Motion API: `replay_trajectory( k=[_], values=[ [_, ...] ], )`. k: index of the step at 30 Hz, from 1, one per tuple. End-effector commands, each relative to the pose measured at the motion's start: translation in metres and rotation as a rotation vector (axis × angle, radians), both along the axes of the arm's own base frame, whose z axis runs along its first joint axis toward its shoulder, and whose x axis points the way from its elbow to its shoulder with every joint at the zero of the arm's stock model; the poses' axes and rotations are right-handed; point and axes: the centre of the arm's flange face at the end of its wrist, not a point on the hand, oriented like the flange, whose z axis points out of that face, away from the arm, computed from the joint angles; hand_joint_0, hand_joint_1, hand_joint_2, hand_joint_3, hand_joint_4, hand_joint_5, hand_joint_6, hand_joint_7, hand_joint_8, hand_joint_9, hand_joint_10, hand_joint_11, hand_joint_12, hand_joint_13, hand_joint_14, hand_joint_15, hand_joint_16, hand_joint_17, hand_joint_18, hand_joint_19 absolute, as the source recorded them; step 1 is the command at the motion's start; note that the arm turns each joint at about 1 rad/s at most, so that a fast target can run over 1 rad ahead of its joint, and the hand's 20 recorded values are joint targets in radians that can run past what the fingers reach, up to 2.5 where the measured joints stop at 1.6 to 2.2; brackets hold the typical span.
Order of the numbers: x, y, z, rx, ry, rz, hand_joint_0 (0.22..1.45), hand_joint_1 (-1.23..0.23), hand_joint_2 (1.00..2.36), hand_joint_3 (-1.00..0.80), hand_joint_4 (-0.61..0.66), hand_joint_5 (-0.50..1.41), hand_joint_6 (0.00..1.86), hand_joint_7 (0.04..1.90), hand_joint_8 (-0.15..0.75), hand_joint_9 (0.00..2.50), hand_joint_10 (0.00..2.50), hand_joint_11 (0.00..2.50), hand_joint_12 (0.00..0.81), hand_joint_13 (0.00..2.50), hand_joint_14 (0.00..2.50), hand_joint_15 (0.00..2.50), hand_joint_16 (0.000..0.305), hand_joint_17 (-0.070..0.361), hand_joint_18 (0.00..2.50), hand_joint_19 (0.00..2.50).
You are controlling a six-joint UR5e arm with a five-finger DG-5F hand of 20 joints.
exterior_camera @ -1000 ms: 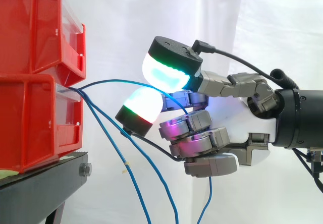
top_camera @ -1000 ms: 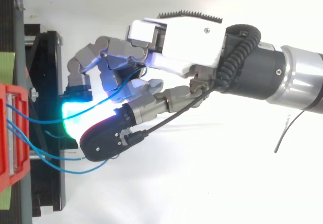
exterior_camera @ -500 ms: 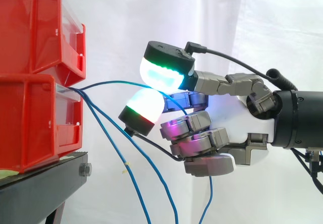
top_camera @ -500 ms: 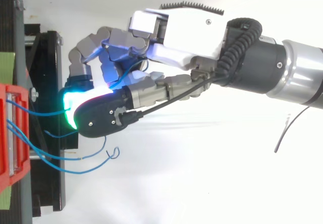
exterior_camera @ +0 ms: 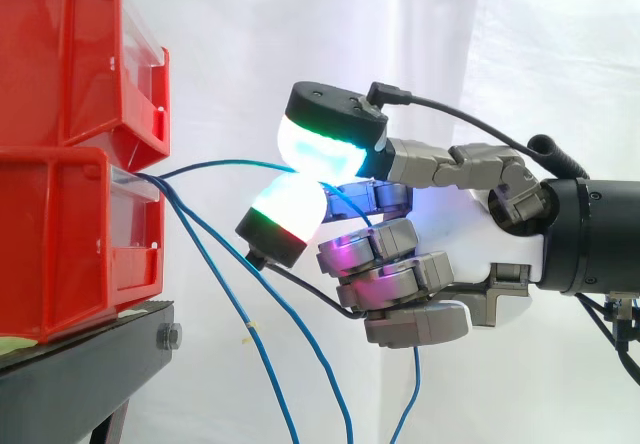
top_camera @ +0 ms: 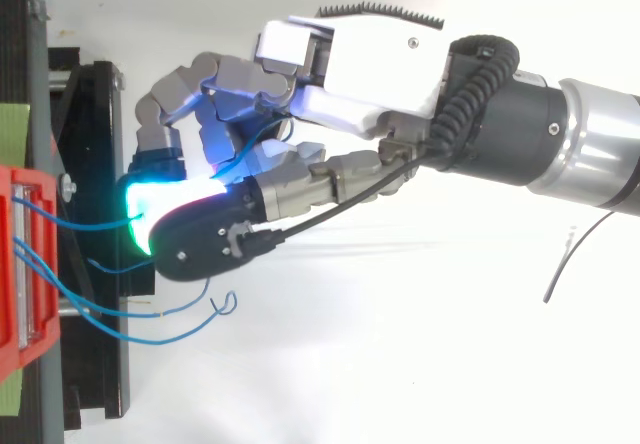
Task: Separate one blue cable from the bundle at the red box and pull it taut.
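**One blue cable pinched out of the bundle; the taut pull is not yet made.**

The hand (exterior_camera: 495, 239), middle right in the side view, has its fingers (exterior_camera: 320, 139) curled, with two rounded, glowing tips closed on the topmost blue cable (exterior_camera: 215, 165). This thin, glossy wire bows slackly from the red box (exterior_camera: 70, 234) at the left edge. The rest of the bundle (exterior_camera: 262, 356) droops toward the bottom of the frame. The grasp looks made, so the next move is a draw rightward, away from the hard, square-edged plastic box, without the slick wire slipping between the smooth tips.
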Motion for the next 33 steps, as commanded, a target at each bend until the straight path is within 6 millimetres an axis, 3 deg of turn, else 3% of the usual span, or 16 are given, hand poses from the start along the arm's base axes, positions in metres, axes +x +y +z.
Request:
replay_trajectory(
  k=[1,2,6,21,26,30,33],
  values=[
    [0.0,0.0,0.0,0.0,-0.001,0.0,0.58,-0.53,1.0,-0.49,0.11,-0.14,0.92,1.05,0.354,0.5,2.5,1.71,0.403,0.85,2.5,1.47,0.043,0.096,1.39,1.52],
    [0.0,0.0,-0.002,-0.001,0.003,0.0,0.57,-0.44,1.0,-0.5,0.12,-0.14,0.92,1.06,0.36,0.51,2.5,1.72,0.405,0.86,2.5,1.44,0.043,0.097,1.38,1.46],
    [-0.001,-0.003,0.0,-0.004,0.002,-0.019,0.6,-0.37,1.0,-0.49,0.12,-0.14,0.91,1.06,0.354,0.52,2.5,1.72,0.402,0.86,2.5,1.44,0.042,0.094,1.37,1.45],
    [-0.003,-0.012,-0.002,-0.014,0.01,-0.094,0.6,-0.59,1.01,-0.27,0.12,-0.14,0.9,1.09,0.361,0.53,2.5,1.74,0.412,0.86,2.5,1.46,0.042,0.095,1.39,1.47],
    [-0.003,-0.013,-0.001,-0.013,0.013,-0.095,0.6,-0.67,1.02,-0.19,0.14,-0.14,0.91,1.07,0.373,0.53,2.5,1.71,0.42,0.89,2.5,1.41,0.047,0.106,1.41,1.34],
    [-0.002,-0.01,-0.002,-0.01,0.014,-0.089,0.61,-0.69,1.02,-0.2,0.14,-0.14,0.92,1.06,0.37,0.52,2.5,1.71,0.413,0.88,2.5,1.43,0.045,0.101,1.42,1.42],
    [-0.002,-0.007,-0.001,-0.003,0.011,-0.085,0.61,-0.66,1.01,-0.33,0.14,-0.15,0.92,1.03,0.358,0.51,2.5,1.71,0.405,0.87,2.5,1.43,0.041,0.092,1.41,1.53]
  ],
)
